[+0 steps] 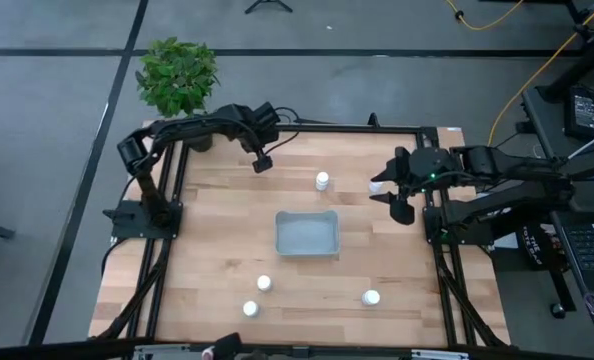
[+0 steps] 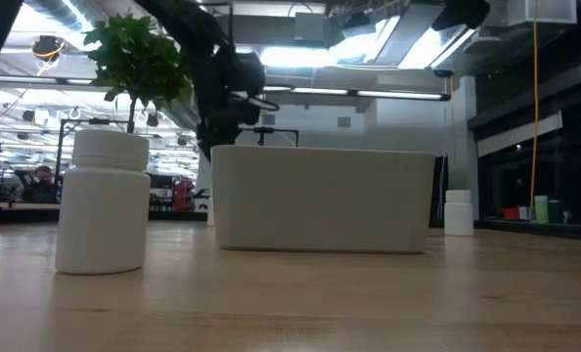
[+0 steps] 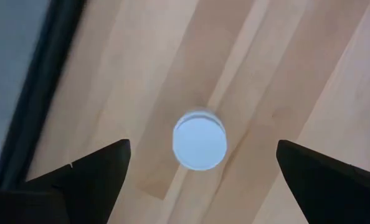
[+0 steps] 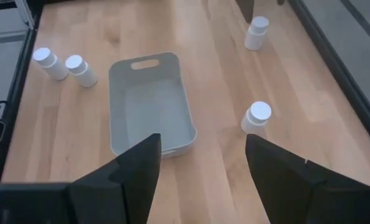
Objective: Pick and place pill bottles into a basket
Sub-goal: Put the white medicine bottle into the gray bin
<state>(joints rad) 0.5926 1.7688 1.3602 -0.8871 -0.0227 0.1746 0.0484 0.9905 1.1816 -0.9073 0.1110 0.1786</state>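
Currently the basket (image 1: 307, 233) sits mid-desk, long axis running left-right in the high view, open side up, nothing in it; the right wrist view shows a handle slot at one short end.

Bottles, all upright with caps up:
- one (image 1: 322, 181) just behind the basket, toward the back of the desk
- one (image 1: 376, 187) right at the right gripper (image 1: 394, 190), partly hidden by it, so contact can't be confirmed
- one (image 1: 264, 284) and one (image 1: 250, 309) near each other, front-left of the basket
- one (image 1: 371, 298) front-right of the basket

That's five visible from above; a sixth stands under the left gripper, hidden by the arm.

Left gripper (image 1: 262, 162) hangs over the back-left of the desk (image 1: 207, 240), near the plant (image 1: 177, 75). Its fingers (image 3: 88, 171) are spread wide, with a bottle (image 3: 199, 140) seen cap-on straight below, centred between them and not touched.

Right gripper's fingers (image 4: 129, 171) are also spread and hold nothing; its camera looks down the basket (image 4: 151, 102).

Room: bare wood all round the basket, and every bottle stands apart from its walls. The black frame rails (image 1: 172, 250) run along the left and right desk edges.
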